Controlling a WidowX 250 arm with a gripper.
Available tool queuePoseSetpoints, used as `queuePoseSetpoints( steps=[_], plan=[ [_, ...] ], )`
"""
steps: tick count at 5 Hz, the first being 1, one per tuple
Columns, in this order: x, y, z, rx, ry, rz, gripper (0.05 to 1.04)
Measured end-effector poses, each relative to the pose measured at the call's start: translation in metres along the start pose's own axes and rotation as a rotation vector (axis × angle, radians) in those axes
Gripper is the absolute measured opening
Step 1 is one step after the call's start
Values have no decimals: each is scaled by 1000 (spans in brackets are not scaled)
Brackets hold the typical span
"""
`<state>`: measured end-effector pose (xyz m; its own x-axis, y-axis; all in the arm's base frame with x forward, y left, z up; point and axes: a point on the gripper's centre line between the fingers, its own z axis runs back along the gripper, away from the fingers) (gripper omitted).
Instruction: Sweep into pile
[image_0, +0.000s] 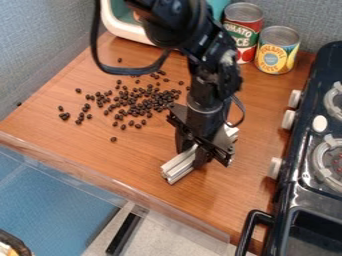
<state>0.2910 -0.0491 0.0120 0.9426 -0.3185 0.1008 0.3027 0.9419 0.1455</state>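
The gripper (190, 154) hangs over the front right part of the wooden counter, shut on a pale metal bar (178, 168). The bar lies slantwise low at the counter surface, its near end sticking out at lower left and its far end at upper right. Dark round beans (139, 100) are scattered to the left of the gripper, densest in the middle, with some loose ones farther left, behind and in front. The arm hides part of the counter to their right.
Two cans, one red (243, 30) and one yellow (276, 50), stand at the back beside a white and teal container (119, 22). A black stove (304, 150) with knobs borders the right. The counter's front edge (113, 186) has a clear strip along it.
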Motion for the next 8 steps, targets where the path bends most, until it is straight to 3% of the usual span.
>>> queuePoseSetpoints(
  steps=[1, 2, 3, 4, 5, 6, 7, 8],
  plan=[
    [0, 3, 0, 17, 36, 30, 395],
    [1, -1, 8, -43, 57, 151, 394],
    [35, 11, 57, -121, -50, 355, 394],
    [51, 25, 93, -143, -65, 518, 394],
    [64, 28, 99, -188, -76, 684, 394],
    [73, 25, 66, -139, -15, 822, 394],
    [88, 16, 38, -155, 36, 940, 394],
    [98, 8, 13, -201, 83, 1022, 394]
  ],
)
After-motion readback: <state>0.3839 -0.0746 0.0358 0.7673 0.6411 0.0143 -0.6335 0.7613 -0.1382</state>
